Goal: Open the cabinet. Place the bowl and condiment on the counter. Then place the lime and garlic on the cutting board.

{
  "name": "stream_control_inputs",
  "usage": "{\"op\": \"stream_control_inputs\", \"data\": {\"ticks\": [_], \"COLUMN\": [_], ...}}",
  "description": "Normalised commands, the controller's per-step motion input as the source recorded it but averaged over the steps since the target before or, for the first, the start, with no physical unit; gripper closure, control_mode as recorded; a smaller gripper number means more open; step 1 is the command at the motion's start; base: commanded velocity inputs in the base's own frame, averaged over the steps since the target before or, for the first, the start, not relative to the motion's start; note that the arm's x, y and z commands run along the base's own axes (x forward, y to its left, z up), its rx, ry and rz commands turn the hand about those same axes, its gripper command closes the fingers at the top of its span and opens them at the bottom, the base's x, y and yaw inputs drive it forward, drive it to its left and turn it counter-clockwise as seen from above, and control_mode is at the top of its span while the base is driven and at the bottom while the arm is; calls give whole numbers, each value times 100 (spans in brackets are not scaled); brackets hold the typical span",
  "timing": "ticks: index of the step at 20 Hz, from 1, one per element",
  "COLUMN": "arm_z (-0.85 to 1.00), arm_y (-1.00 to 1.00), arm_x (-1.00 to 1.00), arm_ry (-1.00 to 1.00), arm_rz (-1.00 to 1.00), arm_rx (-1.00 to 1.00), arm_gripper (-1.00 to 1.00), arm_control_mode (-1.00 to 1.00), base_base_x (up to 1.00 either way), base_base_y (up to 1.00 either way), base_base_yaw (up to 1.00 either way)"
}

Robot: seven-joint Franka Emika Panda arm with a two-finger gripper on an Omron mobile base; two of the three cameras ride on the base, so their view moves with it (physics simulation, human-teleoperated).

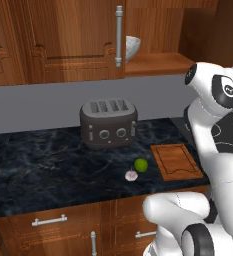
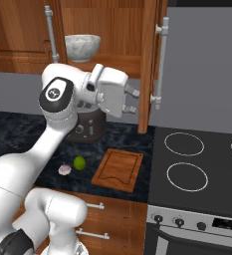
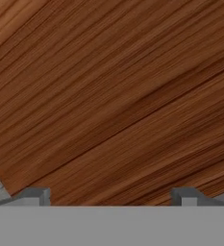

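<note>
My views are evenly lit and soft, with no glare. I see only faint shading under the toaster (image 1: 108, 123) and inside the cabinet (image 2: 107, 30). My hand camera shows slightly blurred wood grain up close.

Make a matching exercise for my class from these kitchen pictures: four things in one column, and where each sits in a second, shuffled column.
Things:
1. bowl
2. lime
3. toaster
4. cutting board

Places:
A. on the counter, right beside the garlic
B. on the shelf inside the open cabinet
C. on the counter next to the stovetop
D. at the back of the counter, under the closed cabinet door

Pairs: 1-B, 2-A, 3-D, 4-C
</note>
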Motion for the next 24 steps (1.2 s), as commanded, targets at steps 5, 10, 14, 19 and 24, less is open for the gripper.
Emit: {"op": "stream_control_inputs", "data": {"ticks": [5, 10, 14, 19, 24], "arm_z": [0, 0, 0, 0, 1], "arm_y": [-47, -13, -19, -9, 9], "arm_x": [0, 0, 10, -10, -34], "arm_ry": [0, 0, 0, -2, -9], "arm_rz": [0, -1, 0, 0, 0], "arm_rx": [0, 0, 0, 0, -1], "arm_gripper": [-100, -100, -100, -100, -100], "arm_control_mode": [-100, -100, -100, -100, -100], "base_base_x": [0, 0, 0, 0, 0], "base_base_y": [0, 0, 0, 0, 0], "base_base_yaw": [0, 0, 0, 0, 0]}}
